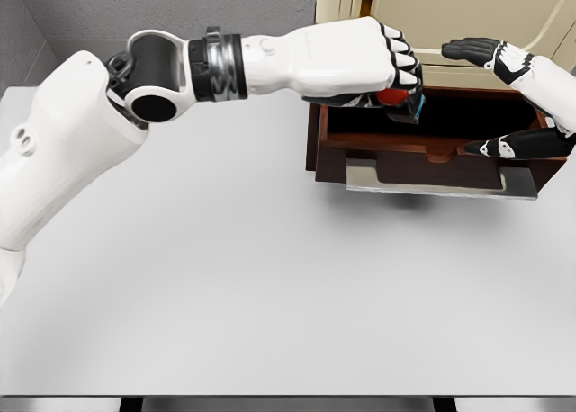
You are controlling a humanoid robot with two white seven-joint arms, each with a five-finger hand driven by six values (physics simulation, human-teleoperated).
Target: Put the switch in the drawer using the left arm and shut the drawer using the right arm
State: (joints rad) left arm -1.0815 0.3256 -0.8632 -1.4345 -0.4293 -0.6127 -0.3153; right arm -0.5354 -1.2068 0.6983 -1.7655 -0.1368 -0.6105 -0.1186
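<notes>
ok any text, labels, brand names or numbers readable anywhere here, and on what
None can be read: no text shows on the left hand, the red and blue switch it holds, the dark brown wooden drawer, the right hand or the white table.

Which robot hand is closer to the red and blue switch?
Left. The left hand is curled around the switch, holding it over the open drawer. The right hand hovers open beside it, over the drawer's right end, not touching the switch.
</notes>
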